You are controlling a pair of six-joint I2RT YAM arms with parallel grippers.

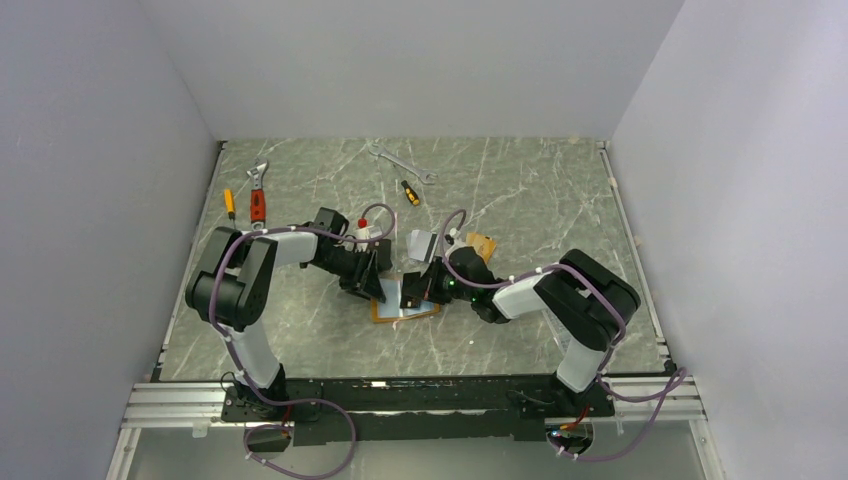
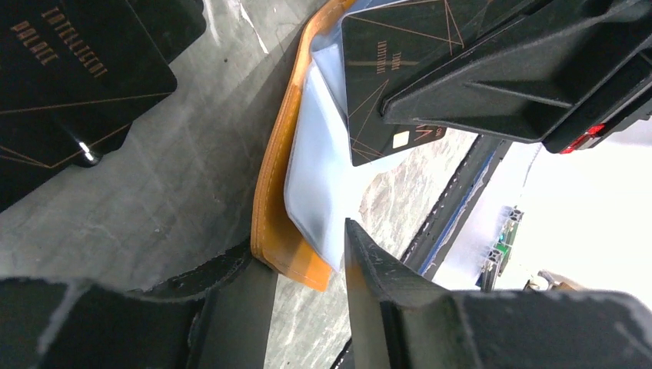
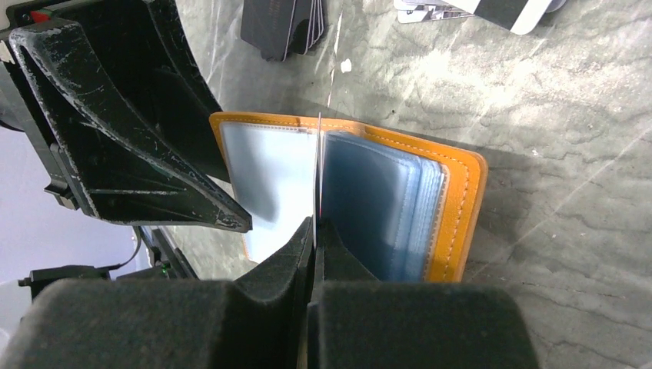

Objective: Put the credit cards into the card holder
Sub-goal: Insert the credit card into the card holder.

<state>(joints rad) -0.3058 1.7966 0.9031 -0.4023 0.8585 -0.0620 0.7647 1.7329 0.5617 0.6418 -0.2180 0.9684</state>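
Card holder [image 3: 454,192] lies open on the table [image 3: 553,100]. Our right claw [image 3: 314,231] clamps 1 dark credit card [image 2: 384,100] edge-on over its clear pockets [image 3: 377,200]; our left claw [image 2: 301,265], jaws apart, sits at a corner. We risk the unpinned holder sliding and the card missing.

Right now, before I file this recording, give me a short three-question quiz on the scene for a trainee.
1. True or false: the card holder lies closed.
2. The black card over the holder is gripped by: A) the right gripper, B) a human hand, C) nothing.
3. Short answer: what colour is the holder's cover?

Key: 1 false, it lies open, clear pockets showing. 2 A, its jaws are shut on the card. 3 orange.
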